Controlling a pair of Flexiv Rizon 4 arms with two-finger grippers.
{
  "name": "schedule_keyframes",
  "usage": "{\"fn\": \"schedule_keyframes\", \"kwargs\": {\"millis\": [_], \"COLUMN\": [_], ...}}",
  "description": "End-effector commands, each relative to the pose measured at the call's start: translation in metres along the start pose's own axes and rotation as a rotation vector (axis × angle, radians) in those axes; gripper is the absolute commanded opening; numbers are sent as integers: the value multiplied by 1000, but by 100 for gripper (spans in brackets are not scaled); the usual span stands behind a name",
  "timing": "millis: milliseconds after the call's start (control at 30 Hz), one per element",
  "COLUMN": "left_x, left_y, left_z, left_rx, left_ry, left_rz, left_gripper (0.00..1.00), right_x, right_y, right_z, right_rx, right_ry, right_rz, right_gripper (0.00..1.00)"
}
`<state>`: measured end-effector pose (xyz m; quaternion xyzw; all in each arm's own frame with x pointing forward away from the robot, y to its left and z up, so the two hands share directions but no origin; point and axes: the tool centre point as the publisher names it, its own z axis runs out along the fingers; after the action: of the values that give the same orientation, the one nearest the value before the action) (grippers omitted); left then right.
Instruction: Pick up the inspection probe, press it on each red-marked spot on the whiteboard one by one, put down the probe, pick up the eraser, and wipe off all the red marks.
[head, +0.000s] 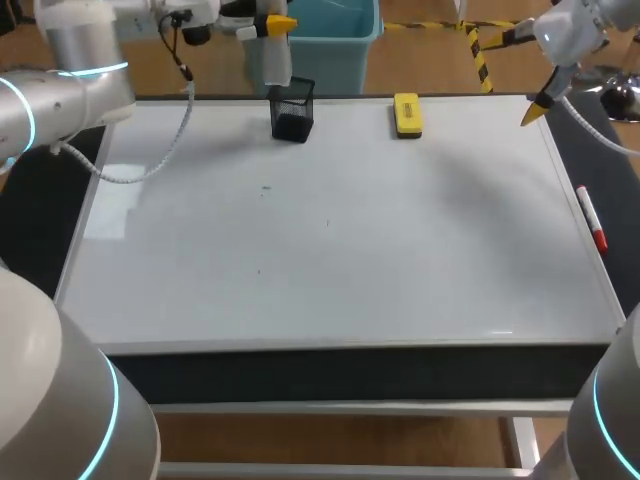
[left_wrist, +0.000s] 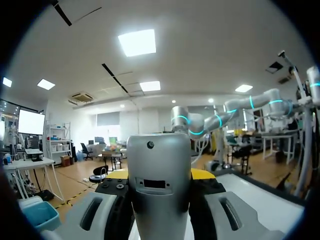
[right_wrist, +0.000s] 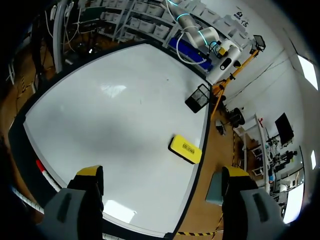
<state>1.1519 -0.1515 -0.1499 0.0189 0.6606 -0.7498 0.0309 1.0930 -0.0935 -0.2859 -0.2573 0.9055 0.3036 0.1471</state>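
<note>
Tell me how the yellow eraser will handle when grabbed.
The eraser looks like a flat rigid block lying on the whiteboard, so it probably won't roll or tip. Its low profile may leave little side to grip. On the glossy board it could slide if nudged.

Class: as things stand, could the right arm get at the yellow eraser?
Probably yes: the right fingers stand open and empty, and the eraser lies bare on the whiteboard ahead of them, with nothing between.
</note>
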Motion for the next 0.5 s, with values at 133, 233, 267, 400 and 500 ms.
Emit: {"fn": "schedule_keyframes", "kwargs": {"millis": [133, 233, 267, 400, 500], "left_x": [-14, -17, -18, -21, -22], "left_y": [14, 19, 20, 26, 30], "left_z": [8, 7, 7, 6, 7], "left_rx": [15, 14, 18, 21, 18], "left_ry": [176, 183, 190, 202, 216], "left_rz": [-7, -9, -10, -12, -16], "left_gripper": [0, 0, 0, 0, 0], "right_x": [0, 0, 0, 0, 0], "right_y": [0, 0, 0, 0, 0], "right_z": [0, 0, 0, 0, 0], "right_rx": [2, 2, 2, 2, 2], "right_ry": [4, 4, 4, 4, 4], "right_rz": [-1, -1, -1, -1, -1], "right_gripper": [100, 100, 100, 100, 100]}}
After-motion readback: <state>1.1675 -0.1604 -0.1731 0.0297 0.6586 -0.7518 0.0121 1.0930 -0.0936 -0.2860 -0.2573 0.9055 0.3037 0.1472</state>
